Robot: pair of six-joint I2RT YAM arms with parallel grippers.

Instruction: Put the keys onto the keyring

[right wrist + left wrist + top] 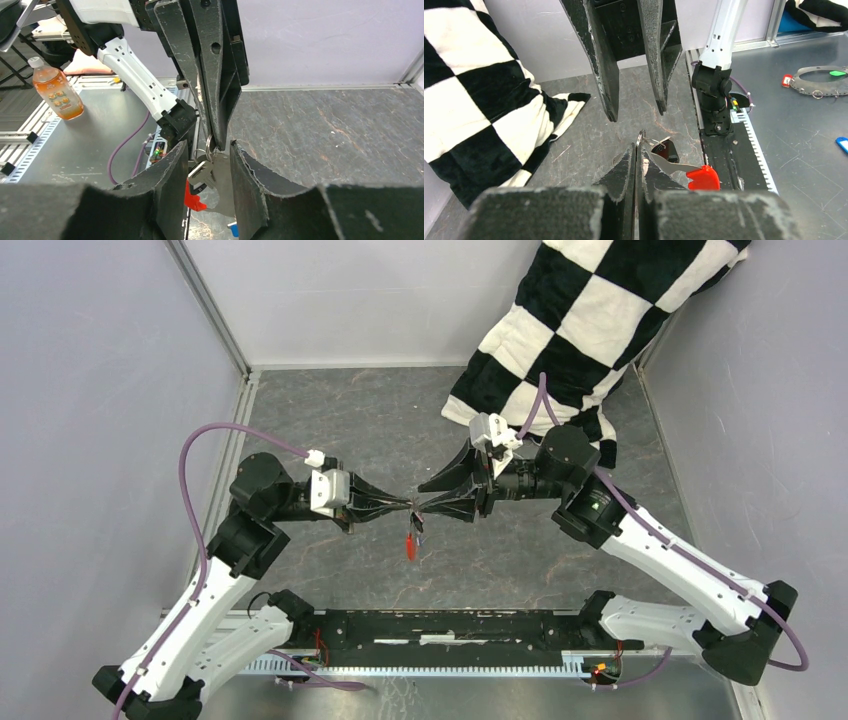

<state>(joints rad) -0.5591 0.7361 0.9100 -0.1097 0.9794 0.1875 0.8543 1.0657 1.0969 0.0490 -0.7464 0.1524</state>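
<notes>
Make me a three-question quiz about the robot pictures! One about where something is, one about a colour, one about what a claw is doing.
1. Where is the checkered cloth? A far right corner B between the arm bases C under the left arm
2. The tag on the keyring is: A green B red C yellow
3. The left claw is: A wide open B gripping the cloth C shut on the keyring
Answers: A, the top view shows it there; B, bright red beside the keys; C, it pinches the keyring.
</notes>
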